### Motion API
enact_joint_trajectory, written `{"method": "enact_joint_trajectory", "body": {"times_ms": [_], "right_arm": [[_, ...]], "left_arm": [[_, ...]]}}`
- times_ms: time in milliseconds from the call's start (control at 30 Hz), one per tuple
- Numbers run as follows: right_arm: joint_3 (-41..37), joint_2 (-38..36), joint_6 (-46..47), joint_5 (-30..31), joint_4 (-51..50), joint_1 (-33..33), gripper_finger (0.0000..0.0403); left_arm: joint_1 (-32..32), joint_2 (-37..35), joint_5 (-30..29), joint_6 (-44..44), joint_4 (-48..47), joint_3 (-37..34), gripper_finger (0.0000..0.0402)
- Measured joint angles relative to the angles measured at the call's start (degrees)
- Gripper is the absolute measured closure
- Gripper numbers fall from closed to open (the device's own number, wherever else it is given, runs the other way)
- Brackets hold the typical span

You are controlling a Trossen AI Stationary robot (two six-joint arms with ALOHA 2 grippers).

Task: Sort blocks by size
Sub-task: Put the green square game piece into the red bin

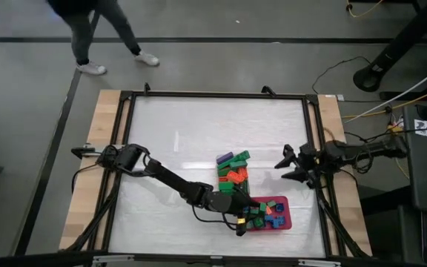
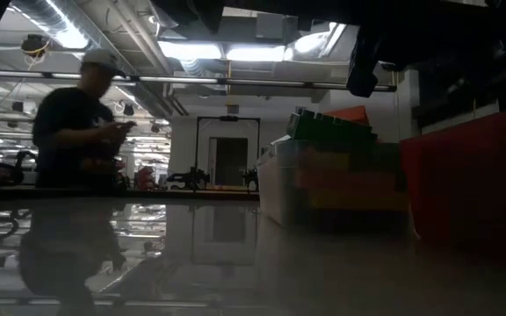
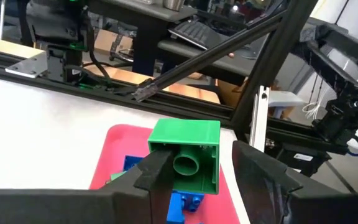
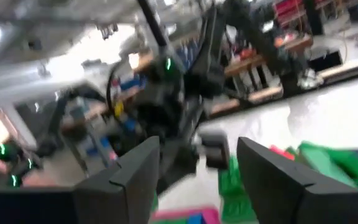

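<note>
While hidden overhead, green block (image 3: 187,152) underside.

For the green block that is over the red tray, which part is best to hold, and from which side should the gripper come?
Grip the green block across its two flat side walls, coming from its open hollow underside. The left gripper seems to hold it this way above the red tray: the walls are parallel, and the studs stay free.

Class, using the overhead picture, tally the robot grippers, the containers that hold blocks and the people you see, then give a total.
Grippers: 2 (left gripper, right gripper)
Containers: 2 (clear tub, red tray)
People: 1 (person)
Total: 5
</note>
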Motion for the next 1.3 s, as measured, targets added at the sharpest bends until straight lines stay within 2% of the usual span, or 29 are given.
{"method": "enact_joint_trajectory", "body": {"times_ms": [100, 200, 367, 567, 733, 867, 1000, 1100, 1300], "right_arm": [[2.28, 5.81, -3.76, 4.05, -1.48, 5.00, 0.0189], [6.24, 13.37, -7.00, 11.24, -1.34, 9.59, 0.0189], [15.15, 29.54, -15.81, 22.87, -1.54, 15.46, 0.0189], [27.90, 48.39, -22.33, 24.38, -7.83, 19.26, 0.0189], [37.05, 59.78, -22.48, 24.40, -16.80, 21.13, 0.0189], [42.27, 64.60, -22.44, 24.60, -21.04, 22.35, 0.0189], [45.17, 65.66, -22.21, 26.64, -24.44, 23.77, 0.0189], [45.68, 65.47, -19.83, 29.02, -25.04, 24.32, 0.0189], [45.70, 65.49, -15.39, 28.99, -28.88, 25.44, 0.0189]], "left_arm": [[0.00, 0.00, 0.00, 1.22, -0.02, 0.00, 0.0254], [0.00, 0.00, 0.00, 1.85, -1.19, 0.00, 0.0254], [0.00, 0.00, 0.00, 3.26, -2.54, 0.00, 0.0254], [-0.10, 0.00, 0.00, 2.51, -2.46, -0.02, 0.0254], [-0.83, 0.01, 0.02, 2.61, -3.07, -0.11, 0.0254], [-1.78, 0.09, 0.45, 2.63, -4.72, -0.13, 0.0254], [-2.20, 0.09, -0.05, 2.41, -6.17, -0.04, 0.0254], [-2.44, 0.09, -0.22, 1.66, -6.83, 0.00, 0.0254], [-2.71, 0.09, -0.19, 1.66, -7.03, 0.00, 0.0254]]}}
